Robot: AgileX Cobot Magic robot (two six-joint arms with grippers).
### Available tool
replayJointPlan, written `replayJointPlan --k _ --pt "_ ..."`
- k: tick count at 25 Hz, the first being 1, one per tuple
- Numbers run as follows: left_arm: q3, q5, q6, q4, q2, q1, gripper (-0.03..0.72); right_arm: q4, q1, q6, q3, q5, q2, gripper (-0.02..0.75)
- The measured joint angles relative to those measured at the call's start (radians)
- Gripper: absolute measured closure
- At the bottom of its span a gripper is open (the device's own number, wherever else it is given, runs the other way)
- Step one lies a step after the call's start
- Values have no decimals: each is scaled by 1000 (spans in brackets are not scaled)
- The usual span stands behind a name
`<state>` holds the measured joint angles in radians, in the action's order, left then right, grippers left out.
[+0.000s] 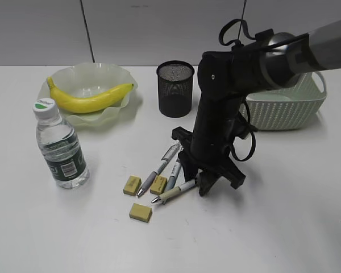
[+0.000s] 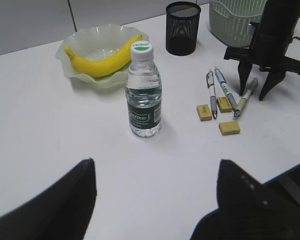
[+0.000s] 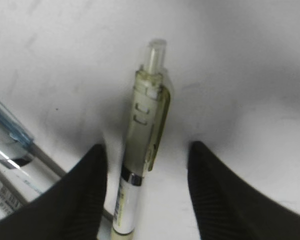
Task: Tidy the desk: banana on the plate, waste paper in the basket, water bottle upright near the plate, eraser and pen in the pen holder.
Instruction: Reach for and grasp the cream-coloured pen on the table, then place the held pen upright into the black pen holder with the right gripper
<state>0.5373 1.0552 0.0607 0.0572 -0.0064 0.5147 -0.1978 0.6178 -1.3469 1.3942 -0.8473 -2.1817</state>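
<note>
My right gripper (image 1: 196, 182) stands tip-down on the desk (image 1: 261, 227), open, its fingers either side of an olive-and-white pen (image 3: 140, 165) that lies flat; the left finger is close to the barrel. Two more pens (image 1: 165, 162) and three tan erasers (image 1: 140, 212) lie just left of it. The banana (image 1: 88, 101) rests in the plate (image 1: 111, 69). The water bottle (image 1: 59, 145) stands upright in front of the plate. The black mesh pen holder (image 1: 175, 88) is behind the pens. My left gripper (image 2: 157, 165) hangs open over bare desk. The waste paper is out of view.
The pale green basket (image 1: 284, 105) stands at the back right, partly behind the right arm (image 1: 256, 62). A grey wall runs along the far edge of the desk.
</note>
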Motion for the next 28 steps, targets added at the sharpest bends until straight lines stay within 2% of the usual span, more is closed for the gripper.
replayJointPlan --k 1,3,4,5,13,18,22,28 --pt "0 0 0 0 0 0 127 -1 0 11 4 0 0 412" --pt "0 0 0 0 0 0 127 -1 0 48 18 -1 -6 545" --pt "0 0 0 0 0 0 127 4 0 65 31 -4 -9 599" --pt "0 0 0 0 0 0 127 13 0 81 47 -12 -13 615" --pt "0 0 0 1 0 0 127 187 1 214 221 -178 -12 615" --pt "0 0 0 1 0 0 127 395 6 351 311 -184 58 615" --pt "0 0 0 1 0 0 127 541 6 500 368 -86 135 615" --pt "0 0 0 1 0 0 127 687 6 615 380 288 153 615"
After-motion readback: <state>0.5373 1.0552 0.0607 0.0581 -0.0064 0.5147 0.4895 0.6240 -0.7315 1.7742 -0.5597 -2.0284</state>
